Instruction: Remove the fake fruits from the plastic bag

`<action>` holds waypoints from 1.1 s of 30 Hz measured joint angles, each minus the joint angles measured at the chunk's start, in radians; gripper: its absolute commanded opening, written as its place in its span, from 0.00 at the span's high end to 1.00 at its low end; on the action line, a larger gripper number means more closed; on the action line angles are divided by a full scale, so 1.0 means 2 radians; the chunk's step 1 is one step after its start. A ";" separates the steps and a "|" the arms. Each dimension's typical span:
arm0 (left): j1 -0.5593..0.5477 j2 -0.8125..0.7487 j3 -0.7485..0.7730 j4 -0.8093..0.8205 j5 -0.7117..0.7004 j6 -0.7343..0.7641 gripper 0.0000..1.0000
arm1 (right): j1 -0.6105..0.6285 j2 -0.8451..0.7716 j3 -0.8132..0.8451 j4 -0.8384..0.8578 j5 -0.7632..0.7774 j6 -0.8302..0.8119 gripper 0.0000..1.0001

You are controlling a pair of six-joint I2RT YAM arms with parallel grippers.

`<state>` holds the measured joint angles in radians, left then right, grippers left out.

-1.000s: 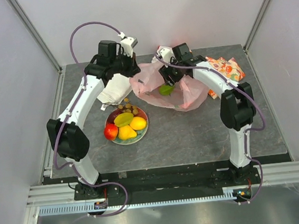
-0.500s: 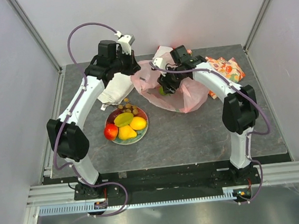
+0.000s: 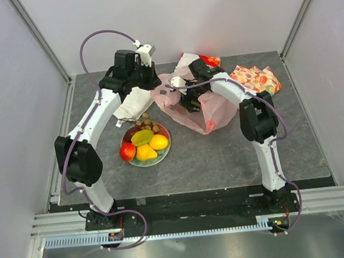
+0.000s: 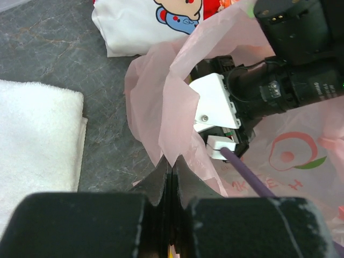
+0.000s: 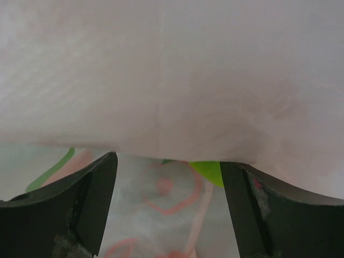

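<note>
Pale pink plastic bag (image 3: 204, 110) at upper centre, printed with a red-and-green fruit outline; yellow, orange and red fake fruits (image 3: 144, 145) left of centre; orange-patterned cloth (image 3: 255, 78) upper right; dark grey mottled table (image 3: 224, 160).

No legible text (plastic bag (image 4: 301, 129) print unreadable)

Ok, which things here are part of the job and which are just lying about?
Job: bag, fruits on the plate, green piece inside the bag.
Lying about: white towel, cartoon cloth, orange-patterned cloth.
</note>
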<state>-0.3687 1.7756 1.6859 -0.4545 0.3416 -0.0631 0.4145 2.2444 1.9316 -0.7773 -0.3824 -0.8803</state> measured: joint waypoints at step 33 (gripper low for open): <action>-0.001 0.000 -0.019 0.001 0.067 -0.019 0.98 | -0.028 -0.160 -0.205 -0.029 0.063 0.025 0.59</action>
<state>-0.3710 1.7756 1.6489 -0.4530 0.4755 -0.1013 0.3576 1.9236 1.5211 -0.8356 -0.2565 -0.8303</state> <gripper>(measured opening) 0.026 0.414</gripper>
